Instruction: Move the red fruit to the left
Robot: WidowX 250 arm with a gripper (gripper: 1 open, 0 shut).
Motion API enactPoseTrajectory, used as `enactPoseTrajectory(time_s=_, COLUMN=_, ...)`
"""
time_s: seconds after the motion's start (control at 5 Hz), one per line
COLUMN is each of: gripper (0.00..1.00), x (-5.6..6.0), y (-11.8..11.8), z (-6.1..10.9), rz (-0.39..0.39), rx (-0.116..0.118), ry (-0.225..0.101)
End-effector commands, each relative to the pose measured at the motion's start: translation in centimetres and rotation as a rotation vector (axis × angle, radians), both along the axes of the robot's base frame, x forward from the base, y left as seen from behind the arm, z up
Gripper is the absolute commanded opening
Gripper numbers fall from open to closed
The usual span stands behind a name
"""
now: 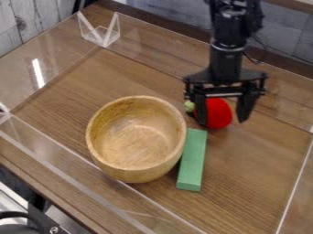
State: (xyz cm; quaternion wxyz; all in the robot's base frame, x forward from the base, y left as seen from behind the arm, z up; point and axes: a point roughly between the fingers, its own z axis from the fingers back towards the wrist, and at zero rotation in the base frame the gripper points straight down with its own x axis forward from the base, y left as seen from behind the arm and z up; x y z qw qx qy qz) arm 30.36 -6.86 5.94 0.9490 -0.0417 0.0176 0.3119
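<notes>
Camera view, from above the near edge of the table. The red fruit (217,111) lies on the wooden tabletop (134,78) right of centre, its green leafy top pointing left toward the wooden bowl (135,137), which sits just beside it on the near-left; the flat green block (193,159) lies near the fruit, along the bowl's right side. The gripper (224,105) points straight down over the fruit with its jaws spread wide, one finger on each side; no contact can be confirmed, and the fruit appears to rest on the table. Judged from this, nothing of the task is done: closing on the fruit, lifting it and carrying it left all remain.
</notes>
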Motion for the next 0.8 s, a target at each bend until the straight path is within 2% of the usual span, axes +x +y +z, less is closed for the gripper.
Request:
enactPoseTrajectory(time_s=0.0, gripper=1.00, x=0.2, y=-1.0, z=0.8, rz=0.146, rx=-0.008, ry=-0.057)
enactPoseTrajectory(time_s=0.6, gripper=1.00, x=0.4, y=1.4, z=2.6, rz=0.223, rx=-0.030, ry=-0.074)
